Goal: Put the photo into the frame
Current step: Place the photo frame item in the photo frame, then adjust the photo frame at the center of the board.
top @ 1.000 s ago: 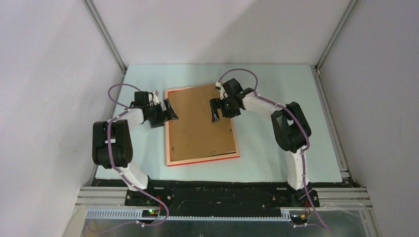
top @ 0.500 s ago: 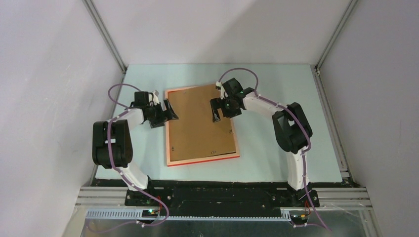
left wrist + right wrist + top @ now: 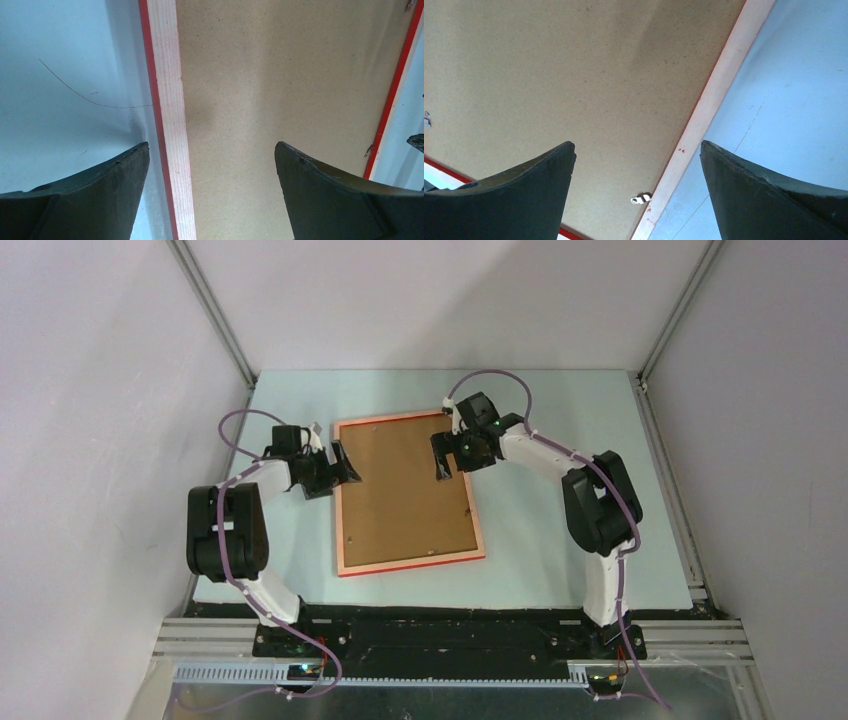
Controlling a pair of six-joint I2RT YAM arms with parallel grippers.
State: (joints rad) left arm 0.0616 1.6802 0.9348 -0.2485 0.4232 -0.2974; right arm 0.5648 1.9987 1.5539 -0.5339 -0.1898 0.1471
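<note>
The left gripper [image 3: 210,150] is released, its jaws spread wide and holding nothing. One finger hangs over the table [image 3: 540,540] and the other over the brown backing board [image 3: 405,490], so the frame's left rail runs between them. The right gripper [image 3: 636,147] is likewise open and empty. It straddles the right rail near the far corner, one finger above the board and one above the bare table. From these views I cannot tell whether either pincer touches anything.

The frame [image 3: 410,562] lies flat and face down in the middle of the table, its pale wood back up and a red edge showing round the outside. The backing board sits inside its rails. A small metal tab [image 3: 641,199] shows at the inner edge of the right rail. The photo is not visible in any view; whether it lies under the board cannot be told.

The frame looks light and stiff, but thin, with a pane that would not take a knock or a twist. Lying flat, it offers little to pinch and may slide on the smooth surface. The rails are the sensible hold, one arm steadying while the other works. The board should be stiff and light, best lifted at an edge. The photo, being a glossy print, would likely bend and mark easily, so it is best held at its margin.
</note>
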